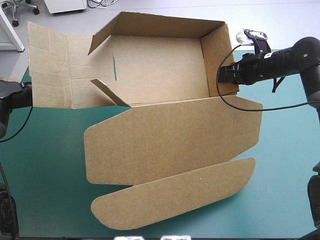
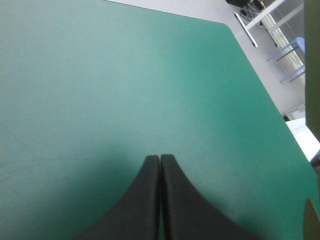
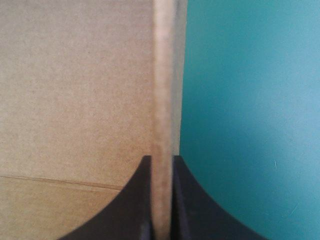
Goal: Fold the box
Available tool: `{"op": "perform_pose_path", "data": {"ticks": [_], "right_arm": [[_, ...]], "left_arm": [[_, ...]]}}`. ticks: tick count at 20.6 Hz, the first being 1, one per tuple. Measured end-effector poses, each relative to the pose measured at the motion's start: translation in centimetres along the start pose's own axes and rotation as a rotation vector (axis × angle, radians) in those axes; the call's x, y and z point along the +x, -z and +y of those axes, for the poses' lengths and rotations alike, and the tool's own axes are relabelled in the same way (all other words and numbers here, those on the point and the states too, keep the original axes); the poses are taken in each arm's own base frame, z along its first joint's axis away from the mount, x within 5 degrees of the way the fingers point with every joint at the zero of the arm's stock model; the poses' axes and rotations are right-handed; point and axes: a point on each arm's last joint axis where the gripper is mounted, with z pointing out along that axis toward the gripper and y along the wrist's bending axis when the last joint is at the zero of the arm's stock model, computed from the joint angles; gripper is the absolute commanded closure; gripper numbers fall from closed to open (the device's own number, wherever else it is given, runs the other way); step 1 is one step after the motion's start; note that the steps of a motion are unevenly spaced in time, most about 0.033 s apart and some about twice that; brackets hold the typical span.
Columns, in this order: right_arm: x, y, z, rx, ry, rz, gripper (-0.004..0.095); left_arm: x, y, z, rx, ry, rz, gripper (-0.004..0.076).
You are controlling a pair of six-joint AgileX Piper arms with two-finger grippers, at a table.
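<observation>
Two arms flank the box (image 1: 160, 70), which you see sitting toward the table's far edge. At the left, the left gripper (image 2: 160, 159) has its black fingers pressed together with nothing between them, over bare teal-green cover (image 2: 100, 75). Next comes a side panel (image 1: 50, 70) folded outward, then the raised far wall (image 1: 160, 27), with the lid (image 1: 170, 145) flat toward the near edge. At the right, the right gripper (image 3: 162, 160) pinches the upright right wall (image 1: 216, 55) by its edge.

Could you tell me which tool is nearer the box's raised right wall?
Right. The right tool is shut on that wall; the left tool, shut, is over teal-green cover beyond the box's left side.
</observation>
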Motion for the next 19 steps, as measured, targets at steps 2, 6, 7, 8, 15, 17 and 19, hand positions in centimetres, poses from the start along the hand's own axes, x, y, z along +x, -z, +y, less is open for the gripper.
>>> {"op": "perform_pose_path", "data": {"ticks": [2,6,7,8,15,17,19], "right_arm": [[0.0,-0.2,-0.2,0.005,-0.001,0.006,0.0924],[0.0,-0.8,-0.7,0.012,-0.008,0.021,0.0924],[0.0,-0.8,-0.7,0.012,-0.009,0.023,0.0923],[0.0,-1.0,-0.8,0.012,-0.011,0.025,0.0923],[0.0,-1.2,-1.1,0.023,-0.01,0.034,0.0923],[0.0,-1.2,-1.2,0.03,-0.01,0.037,0.0923],[0.1,-1.2,-1.3,0.047,-0.009,0.042,0.0923]], "left_arm": [[0.0,0.2,-0.4,0.011,-0.006,0.001,0.0728],[-0.2,0.6,-1.6,0.078,0.002,-0.031,0.0729],[-0.2,0.7,-1.8,0.088,0.0,-0.035,0.0729],[-0.3,0.9,-2.2,0.102,-0.007,-0.042,0.0731],[-0.3,1.8,-3.7,0.139,-0.028,-0.067,0.0734],[-0.3,2.2,-4.3,0.141,-0.044,-0.077,0.0734],[-0.4,2.4,-4.7,0.142,-0.055,-0.082,0.0734]]}}
